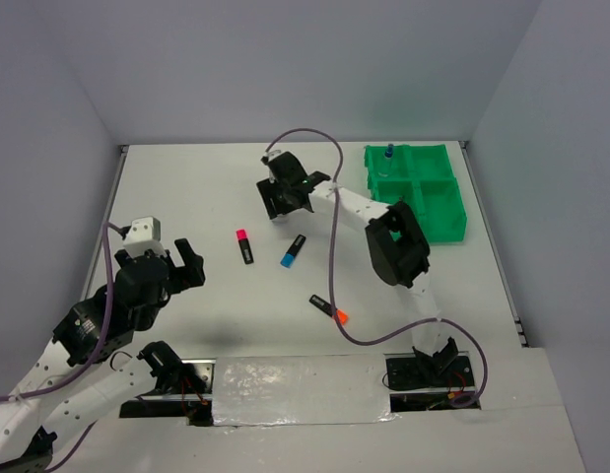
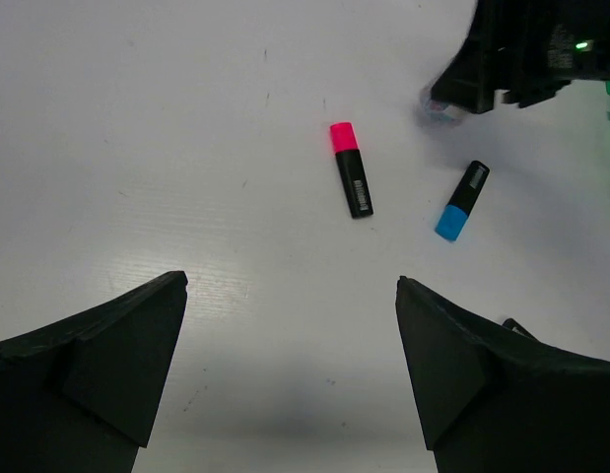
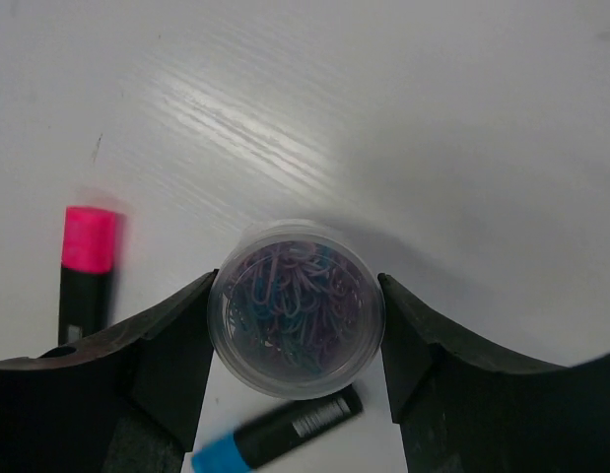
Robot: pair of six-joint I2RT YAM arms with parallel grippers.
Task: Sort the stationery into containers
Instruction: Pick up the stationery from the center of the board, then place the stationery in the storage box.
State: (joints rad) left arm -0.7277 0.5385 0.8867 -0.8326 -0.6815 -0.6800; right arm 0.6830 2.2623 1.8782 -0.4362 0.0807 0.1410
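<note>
A round clear tub (image 3: 296, 307) full of coloured paper clips sits between the fingers of my right gripper (image 3: 296, 277), and both pads press its sides. From above, this gripper (image 1: 285, 197) hides the tub. On the table lie a pink highlighter (image 1: 245, 245), a blue highlighter (image 1: 293, 251) and an orange highlighter (image 1: 328, 307). The green tray (image 1: 460, 212) stands at the far right with a blue-capped bottle (image 1: 388, 155) in its back left compartment. My left gripper (image 2: 291, 280) hovers open and empty, short of the pink highlighter (image 2: 350, 168) and the blue highlighter (image 2: 462, 200).
The right arm's light purple cable (image 1: 334, 227) loops over the table between the highlighters and the tray. The right arm's elbow (image 1: 396, 244) hangs over the tray's near left corner. Walls close the table at the back and on both sides.
</note>
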